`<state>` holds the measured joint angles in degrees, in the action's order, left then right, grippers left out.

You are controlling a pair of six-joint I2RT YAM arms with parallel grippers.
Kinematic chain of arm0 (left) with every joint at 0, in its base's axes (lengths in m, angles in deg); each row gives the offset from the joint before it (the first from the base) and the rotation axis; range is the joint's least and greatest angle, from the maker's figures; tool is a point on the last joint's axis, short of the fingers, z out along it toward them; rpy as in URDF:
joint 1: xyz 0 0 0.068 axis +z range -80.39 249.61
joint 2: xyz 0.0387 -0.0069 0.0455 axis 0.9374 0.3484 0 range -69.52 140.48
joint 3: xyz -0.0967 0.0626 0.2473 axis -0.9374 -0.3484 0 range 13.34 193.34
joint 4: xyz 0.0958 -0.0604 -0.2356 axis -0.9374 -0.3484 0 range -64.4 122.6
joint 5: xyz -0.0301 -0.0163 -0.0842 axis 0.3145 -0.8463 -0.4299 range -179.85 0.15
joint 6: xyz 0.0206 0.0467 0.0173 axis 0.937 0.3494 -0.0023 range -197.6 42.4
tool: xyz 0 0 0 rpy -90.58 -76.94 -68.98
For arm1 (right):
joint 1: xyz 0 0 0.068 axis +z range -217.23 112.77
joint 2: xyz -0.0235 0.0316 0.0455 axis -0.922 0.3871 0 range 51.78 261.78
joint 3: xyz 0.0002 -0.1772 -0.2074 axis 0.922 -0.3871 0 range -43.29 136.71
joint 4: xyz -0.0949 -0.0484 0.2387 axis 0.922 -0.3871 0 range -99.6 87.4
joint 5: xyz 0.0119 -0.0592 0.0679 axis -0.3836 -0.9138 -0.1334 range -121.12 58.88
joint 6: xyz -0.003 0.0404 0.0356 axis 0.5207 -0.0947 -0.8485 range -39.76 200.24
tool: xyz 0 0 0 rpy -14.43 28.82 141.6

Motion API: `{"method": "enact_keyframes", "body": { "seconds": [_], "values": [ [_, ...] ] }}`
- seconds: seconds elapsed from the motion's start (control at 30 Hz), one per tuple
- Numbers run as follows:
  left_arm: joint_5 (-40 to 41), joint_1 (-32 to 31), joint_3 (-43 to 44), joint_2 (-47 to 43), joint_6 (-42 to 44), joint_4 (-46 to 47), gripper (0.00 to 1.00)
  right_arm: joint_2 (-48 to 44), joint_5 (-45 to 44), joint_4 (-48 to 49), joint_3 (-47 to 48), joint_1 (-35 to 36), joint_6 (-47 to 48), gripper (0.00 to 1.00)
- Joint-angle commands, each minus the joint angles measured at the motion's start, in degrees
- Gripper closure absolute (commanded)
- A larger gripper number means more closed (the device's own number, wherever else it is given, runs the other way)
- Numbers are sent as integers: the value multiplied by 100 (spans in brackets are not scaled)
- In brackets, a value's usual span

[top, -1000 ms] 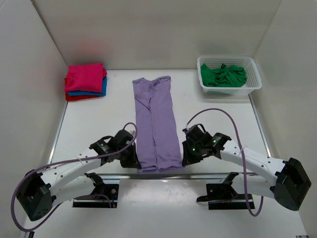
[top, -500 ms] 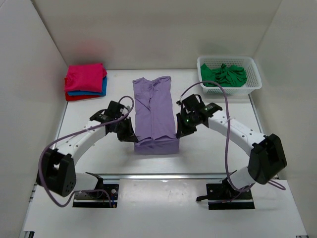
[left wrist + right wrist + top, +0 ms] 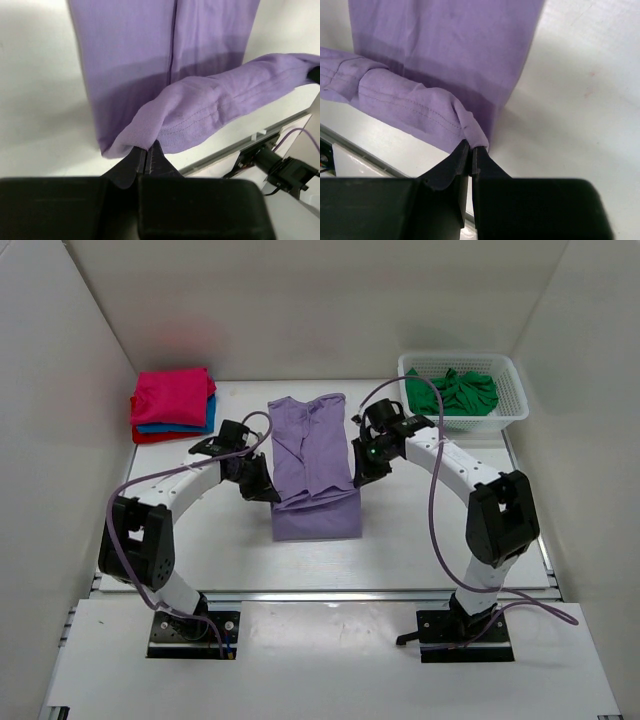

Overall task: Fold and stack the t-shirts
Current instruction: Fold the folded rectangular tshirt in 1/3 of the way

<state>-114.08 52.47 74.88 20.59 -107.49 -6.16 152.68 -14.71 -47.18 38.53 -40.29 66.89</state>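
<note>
The lilac purple t-shirt (image 3: 312, 465) lies lengthwise in the middle of the table, folded into a narrow strip. My left gripper (image 3: 268, 490) is shut on its left hem corner (image 3: 131, 141). My right gripper (image 3: 359, 478) is shut on its right hem corner (image 3: 476, 136). Both hold the hem edge lifted above the lower half of the shirt, so the cloth doubles over itself. A folded stack with the magenta pink t-shirt (image 3: 172, 396) on top, then blue (image 3: 208, 415) and red (image 3: 150, 436), sits at the far left. The green t-shirt (image 3: 452, 392) lies crumpled in the basket.
A white lattice basket (image 3: 512, 400) stands at the far right corner. White walls enclose the table on three sides. A metal rail (image 3: 320, 595) runs along the near edge.
Both grippers have carried the shirt's near hem up and away from the table's front edge toward the collar, folding the lower part over the rest. The arms have stretched farther out.
</note>
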Motion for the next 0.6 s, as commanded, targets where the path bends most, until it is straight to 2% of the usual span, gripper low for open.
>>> {"method": "enact_keyframes", "body": {
  "seconds": [0.0, 0.57],
  "values": [
    [-152, 71, 315, 199, 80, 246, 98, 184, 56, 11, 378, -110, 253, 100],
    [-231, 326, 640, 1026, 88, 720, 97, 1212, 170, 63, 1371, -356, 455, 100]
  ]
}}
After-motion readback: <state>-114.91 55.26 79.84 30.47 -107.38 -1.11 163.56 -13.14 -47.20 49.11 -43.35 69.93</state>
